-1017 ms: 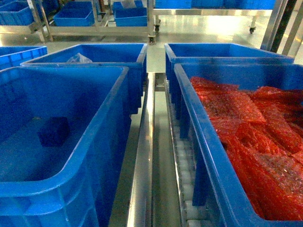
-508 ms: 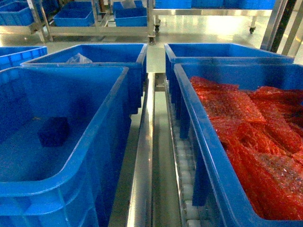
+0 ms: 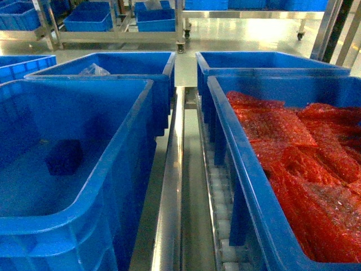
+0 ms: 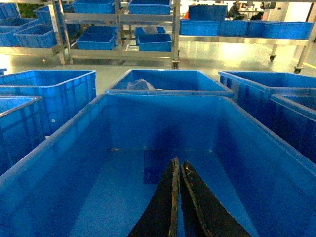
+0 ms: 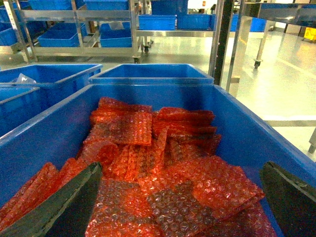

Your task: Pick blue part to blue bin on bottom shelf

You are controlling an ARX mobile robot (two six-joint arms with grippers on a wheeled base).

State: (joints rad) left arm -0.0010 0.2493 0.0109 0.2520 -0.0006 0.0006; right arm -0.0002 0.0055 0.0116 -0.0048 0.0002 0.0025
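Observation:
The blue part (image 3: 64, 157) lies on the floor of the large blue bin (image 3: 121, 169) at the left of the head view. In the left wrist view the same blue part (image 4: 157, 166) rests near the far wall of the blue bin (image 4: 74, 148). My left gripper (image 4: 177, 164) is shut and empty, its tips well short of the part. My right gripper (image 5: 181, 168) is open wide above red bubble-wrap packets (image 5: 168, 163). Neither gripper shows in the head view. The bins stand on the bottom shelf's steel rail (image 3: 169, 186) and white rollers (image 3: 224, 226).
A like blue crate (image 3: 237, 169) full of red bubble-wrap packets (image 3: 304, 158) stands on the right. Two more blue crates (image 3: 113, 65) (image 3: 265, 62) stand behind. Steel racks with further crates (image 3: 90, 20) line the far floor.

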